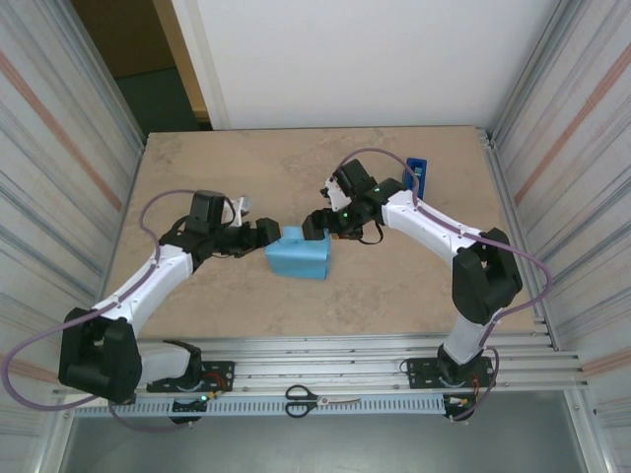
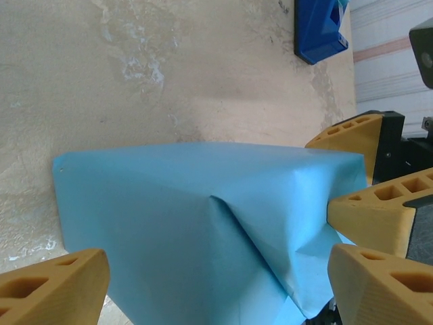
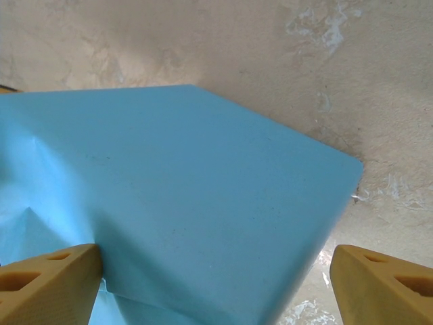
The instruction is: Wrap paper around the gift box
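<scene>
The paper (image 1: pixel 299 254) lies mid-table folded into a blocky parcel, its light sky-blue face outward; the gift box is hidden under it. My left gripper (image 1: pixel 270 235) is at the parcel's left end and stands open, its tan fingers (image 2: pixel 54 288) spread on either side of the creased paper (image 2: pixel 203 223). My right gripper (image 1: pixel 317 225) is at the parcel's far right corner, also open, its fingers (image 3: pixel 47 284) wide apart over the smooth paper (image 3: pixel 189 203). The right gripper's fingertips (image 2: pixel 371 210) touch the parcel's end in the left wrist view.
A small royal-blue tape dispenser (image 1: pixel 418 175) stands at the back right of the table, also seen beyond the parcel (image 2: pixel 321 27). Scissors (image 1: pixel 320 399) lie on the metal rail at the near edge. Corrugated walls close both sides.
</scene>
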### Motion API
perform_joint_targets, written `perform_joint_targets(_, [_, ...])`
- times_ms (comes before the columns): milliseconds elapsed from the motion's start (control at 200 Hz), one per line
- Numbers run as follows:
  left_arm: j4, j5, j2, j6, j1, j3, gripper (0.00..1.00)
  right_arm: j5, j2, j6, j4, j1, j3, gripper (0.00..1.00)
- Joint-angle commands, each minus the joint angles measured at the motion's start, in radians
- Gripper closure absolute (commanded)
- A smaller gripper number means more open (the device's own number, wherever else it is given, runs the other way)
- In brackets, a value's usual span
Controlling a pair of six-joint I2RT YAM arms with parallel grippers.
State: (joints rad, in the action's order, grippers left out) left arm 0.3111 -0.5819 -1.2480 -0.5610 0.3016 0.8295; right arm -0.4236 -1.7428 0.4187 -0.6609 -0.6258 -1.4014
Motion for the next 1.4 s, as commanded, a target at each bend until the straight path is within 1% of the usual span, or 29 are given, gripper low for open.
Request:
perform_joint_targets(0, [0.040, -0.042, -0.015, 0.054, -0.007, 0.035, 0.16, 0.033, -0.038, -0.084, -0.131, 0.005, 0.007, 0.15])
perform_joint_targets(110, [0.041, -0.075, -0.030, 0.068, -0.008, 0.045, 0.16, 0.037, -0.037, -0.082, -0.132, 0.005, 0.006, 0.15])
perform_joint_targets(261, [0.049, -0.029, -0.053, 0.078, -0.009, 0.041, 0.18, 0.032, -0.039, -0.070, -0.117, 0.003, 0.016, 0.15])
perform_joint_targets(351, [0.045, -0.030, -0.085, 0.089, -0.008, 0.045, 0.20, 0.035, -0.041, -0.059, -0.111, -0.001, 0.019, 0.15])
perform_joint_targets(451, [0.061, -0.018, -0.103, 0.116, -0.007, 0.036, 0.26, 0.045, -0.040, -0.046, -0.109, 0.000, 0.011, 0.14])
perform_joint_targets(546, [0.063, 0.000, -0.101, 0.139, -0.007, 0.000, 0.30, 0.044, -0.032, -0.014, -0.096, 0.006, -0.010, 0.11])
perform_joint_targets(747, [0.044, -0.004, -0.111, 0.142, -0.007, -0.029, 0.30, 0.021, 0.011, 0.125, -0.072, 0.003, -0.074, 0.00])
perform_joint_targets(817, [0.038, -0.007, -0.116, 0.138, -0.007, -0.027, 0.30, -0.003, 0.028, 0.163, -0.053, -0.001, -0.070, 0.02])
perform_joint_targets(922, [0.035, -0.012, -0.119, 0.137, -0.007, -0.022, 0.30, 0.021, 0.035, 0.213, -0.049, -0.012, -0.061, 0.02])
perform_joint_targets(982, [0.030, -0.015, -0.119, 0.136, -0.007, -0.021, 0.30, 0.010, 0.023, 0.238, -0.034, -0.018, -0.050, 0.02])
perform_joint_targets(1142, [0.029, -0.024, -0.119, 0.132, -0.007, -0.017, 0.30, 0.002, -0.018, 0.237, -0.061, -0.037, -0.046, 0.02])
perform_joint_targets(1293, [0.022, -0.022, -0.119, 0.119, -0.007, -0.017, 0.30, 0.052, -0.006, 0.211, -0.102, -0.042, 0.005, 0.02])
perform_joint_targets(1398, [0.020, -0.026, -0.121, 0.114, -0.007, -0.016, 0.30, 0.111, -0.008, 0.185, -0.142, -0.040, 0.019, 0.02])
